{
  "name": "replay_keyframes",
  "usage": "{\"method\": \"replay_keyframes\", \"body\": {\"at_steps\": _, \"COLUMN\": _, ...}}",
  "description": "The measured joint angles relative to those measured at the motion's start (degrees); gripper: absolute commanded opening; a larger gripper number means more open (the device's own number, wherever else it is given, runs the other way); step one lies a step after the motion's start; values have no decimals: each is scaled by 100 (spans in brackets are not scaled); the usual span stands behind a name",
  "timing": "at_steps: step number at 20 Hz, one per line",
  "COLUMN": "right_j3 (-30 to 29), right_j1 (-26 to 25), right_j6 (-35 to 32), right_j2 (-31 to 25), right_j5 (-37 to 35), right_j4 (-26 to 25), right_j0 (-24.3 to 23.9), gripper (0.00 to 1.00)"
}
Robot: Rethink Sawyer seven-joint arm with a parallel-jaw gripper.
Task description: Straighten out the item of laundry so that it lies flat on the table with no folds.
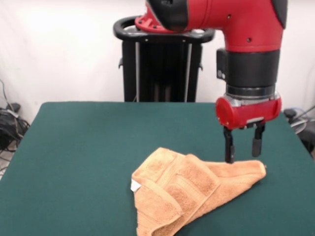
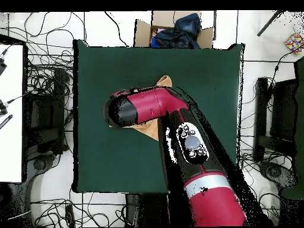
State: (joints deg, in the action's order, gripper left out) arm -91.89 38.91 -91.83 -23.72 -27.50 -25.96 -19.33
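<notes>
Two fingers (image 1: 229, 147) of my pincer (image 1: 243, 157) are hanging released, nothing between them, one tip touching the towel's (image 1: 189, 191) far corner or just above it. The towel is lying bunched on the desk (image 1: 88, 147), folded over itself, white tag (image 1: 135, 185) showing. If I am closing too shallow, I am risking pinching only loops and slipping off, or dragging the whole bundle without unfolding it.
</notes>
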Motion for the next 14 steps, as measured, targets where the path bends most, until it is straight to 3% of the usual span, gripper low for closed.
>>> {"method": "replay_keyframes", "body": {"at_steps": 14, "right_j3": -51, "right_j1": -376, "right_j6": 0, "right_j2": 177, "right_j5": 239, "right_j4": 1, "right_j0": -234, "gripper": 100}}
